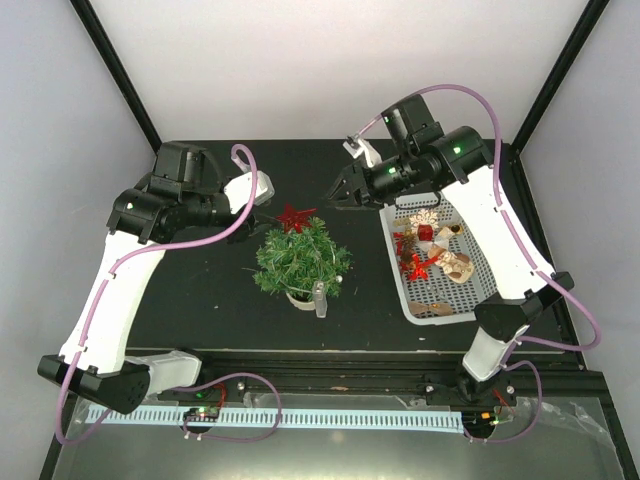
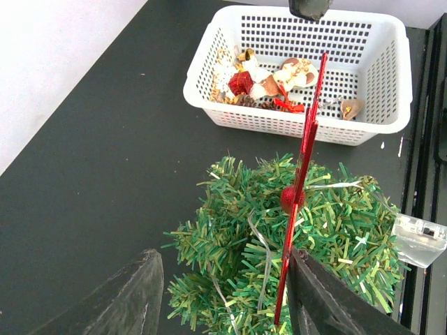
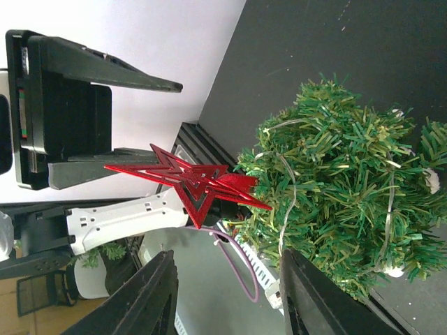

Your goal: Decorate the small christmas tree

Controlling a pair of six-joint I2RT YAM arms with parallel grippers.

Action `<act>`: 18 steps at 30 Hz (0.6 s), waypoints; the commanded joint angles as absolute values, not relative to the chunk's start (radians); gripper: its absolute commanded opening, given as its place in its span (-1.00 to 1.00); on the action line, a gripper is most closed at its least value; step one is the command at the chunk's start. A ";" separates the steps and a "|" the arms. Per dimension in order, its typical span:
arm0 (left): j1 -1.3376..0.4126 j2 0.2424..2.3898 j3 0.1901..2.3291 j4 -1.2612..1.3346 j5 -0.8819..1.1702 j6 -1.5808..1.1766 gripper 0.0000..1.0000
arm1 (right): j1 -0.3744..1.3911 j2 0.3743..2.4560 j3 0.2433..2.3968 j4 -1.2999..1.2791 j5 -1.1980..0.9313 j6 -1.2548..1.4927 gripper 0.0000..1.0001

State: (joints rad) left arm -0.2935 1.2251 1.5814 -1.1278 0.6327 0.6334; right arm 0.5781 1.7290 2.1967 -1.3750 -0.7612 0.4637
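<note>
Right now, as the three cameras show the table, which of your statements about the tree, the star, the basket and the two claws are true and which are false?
1. A shiny red star stands on top of the small christmas tree of bushy green needles. True.
2. The white plastic mesh basket is empty. False: it holds several ornaments.
3. The basket lies to the robot's right of the tree. True.
4. The right claw grips an ornament. False: its jaws stand open with nothing between them.
5. The left claw is shut on the tree's pot. False: its jaws stand open, up by the star.
</note>
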 commanded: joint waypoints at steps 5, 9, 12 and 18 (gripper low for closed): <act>-0.287 1.233 1.601 -1.104 0.654 0.620 0.00 | 0.609 1.765 2.231 -1.401 -0.761 0.436 -0.14; -0.287 1.233 1.601 -1.103 0.657 0.620 0.00 | 0.620 1.789 2.253 -1.415 -0.766 0.428 -0.14; -0.287 1.233 1.600 -1.103 0.659 0.620 -0.01 | 0.621 1.801 2.261 -1.414 -0.770 0.427 -0.15; -0.287 1.230 1.599 -1.107 0.659 0.623 0.00 | 0.621 1.813 2.262 -1.420 -0.781 0.424 -0.15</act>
State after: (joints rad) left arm -0.2935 1.2263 1.5814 -1.1267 0.6346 0.6323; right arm 0.6167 1.8019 2.2341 -1.4033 -0.7650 0.4427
